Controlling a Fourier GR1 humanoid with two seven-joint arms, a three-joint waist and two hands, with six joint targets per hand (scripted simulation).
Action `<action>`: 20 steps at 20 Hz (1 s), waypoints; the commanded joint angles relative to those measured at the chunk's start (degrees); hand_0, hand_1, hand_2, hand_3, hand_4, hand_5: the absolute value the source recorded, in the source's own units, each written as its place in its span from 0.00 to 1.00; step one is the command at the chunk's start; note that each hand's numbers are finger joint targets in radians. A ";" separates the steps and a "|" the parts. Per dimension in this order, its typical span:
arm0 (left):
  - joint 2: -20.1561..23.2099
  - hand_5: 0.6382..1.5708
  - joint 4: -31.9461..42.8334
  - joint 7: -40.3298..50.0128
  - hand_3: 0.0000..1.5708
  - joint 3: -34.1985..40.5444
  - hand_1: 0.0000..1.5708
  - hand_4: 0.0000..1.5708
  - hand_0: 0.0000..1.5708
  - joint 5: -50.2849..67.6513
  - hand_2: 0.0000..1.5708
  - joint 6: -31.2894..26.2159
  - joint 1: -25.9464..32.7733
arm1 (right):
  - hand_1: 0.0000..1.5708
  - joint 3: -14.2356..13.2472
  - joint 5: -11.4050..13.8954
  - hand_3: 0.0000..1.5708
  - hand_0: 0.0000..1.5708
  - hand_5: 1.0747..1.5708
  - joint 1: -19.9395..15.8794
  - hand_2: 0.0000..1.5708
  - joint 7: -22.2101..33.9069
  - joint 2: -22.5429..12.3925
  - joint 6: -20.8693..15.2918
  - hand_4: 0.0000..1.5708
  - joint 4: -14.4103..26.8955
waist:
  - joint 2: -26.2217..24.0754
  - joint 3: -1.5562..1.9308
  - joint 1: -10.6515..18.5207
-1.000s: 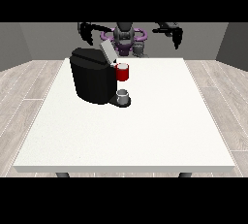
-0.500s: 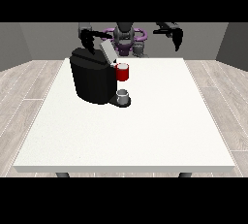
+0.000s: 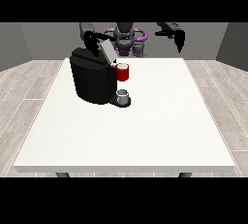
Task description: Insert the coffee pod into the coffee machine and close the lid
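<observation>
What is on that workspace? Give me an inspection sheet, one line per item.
Surface: white table; the coffee machine stands at its far left, as viewed.
Job's things: black coffee machine, lid raised; red thing at the machine; grey thing on the machine's base, cannot tell if it is the pod.
Clutter: nothing seen.
Hands: hand at the view's left is behind the machine by the lid; hand at the view's right is raised off the table.
Cables: nothing seen.
Surroundings: wooden floor, grey walls.
</observation>
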 commanded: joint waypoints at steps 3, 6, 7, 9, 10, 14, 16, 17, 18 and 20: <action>-0.16 1.00 -1.47 0.86 0.00 -1.54 0.00 0.00 0.00 -0.26 0.00 1.31 0.69 | 0.00 0.60 0.95 0.00 0.00 1.00 -1.88 0.00 -0.94 1.00 0.56 0.00 3.55 | 1.32 0.16 0.48; 1.33 1.00 0.62 -0.70 0.00 -0.38 0.00 0.00 0.00 -0.49 0.00 1.83 -0.94 | 0.00 1.35 1.51 0.00 0.00 1.00 -3.63 0.00 -1.80 2.43 -0.25 0.00 3.02 | 2.99 0.16 -0.53; 0.83 1.00 2.25 -1.61 0.00 -0.57 0.00 0.00 0.00 -0.90 0.00 2.31 0.30 | 0.00 2.03 1.62 0.00 0.00 1.00 -5.80 0.00 3.30 2.68 -0.62 0.00 1.50 | 1.13 0.14 -1.18; -0.98 1.00 -1.14 0.32 0.00 -2.36 0.00 0.00 0.00 -0.82 0.00 3.82 0.21 | 0.00 0.47 1.25 0.00 0.00 1.00 -5.47 0.00 -1.15 -0.13 2.48 0.00 4.32 | 1.81 0.16 -0.09; 1.86 1.00 0.75 1.40 0.00 -0.36 0.00 0.00 0.00 1.28 0.00 1.37 -2.63 | 0.00 -0.36 0.87 0.00 0.00 1.00 -7.61 0.00 0.13 -0.49 2.10 0.00 4.88 | 3.67 0.16 -0.32; 1.51 1.00 1.48 -2.14 0.00 -1.06 0.00 0.00 0.00 -0.03 0.00 2.41 1.54 | 0.00 1.70 2.42 0.00 0.00 1.00 -4.78 0.00 -0.40 1.43 2.06 0.05 5.01 | 1.38 0.15 -0.99; 1.25 1.00 2.66 -1.53 0.00 -0.88 0.00 0.00 0.00 0.43 0.00 3.03 0.49 | 0.00 3.10 3.75 0.00 0.00 1.00 -7.19 0.00 0.84 4.35 -0.86 0.07 4.38 | 1.37 0.15 -0.68; 2.53 1.00 2.41 -2.85 0.00 -0.58 0.00 0.02 0.00 0.39 0.00 1.97 0.58 | 0.00 3.08 4.62 0.00 0.00 1.00 -8.34 0.00 1.08 3.94 -1.53 0.10 5.08 | 2.04 0.15 0.21; 1.76 1.00 -0.11 1.73 0.00 -1.05 0.00 0.08 0.00 1.76 0.00 2.50 -0.79 | 0.00 1.08 3.15 0.00 0.00 1.00 -10.05 0.00 1.35 1.36 0.96 0.14 6.21 | 1.27 0.16 0.90; 2.19 1.00 2.65 -2.21 0.00 -0.80 0.00 0.10 0.00 0.53 0.00 2.87 -0.12 | 0.00 3.90 6.00 0.00 0.00 1.00 -9.92 0.00 0.63 3.52 -0.99 0.00 5.17 | 2.14 0.15 -0.11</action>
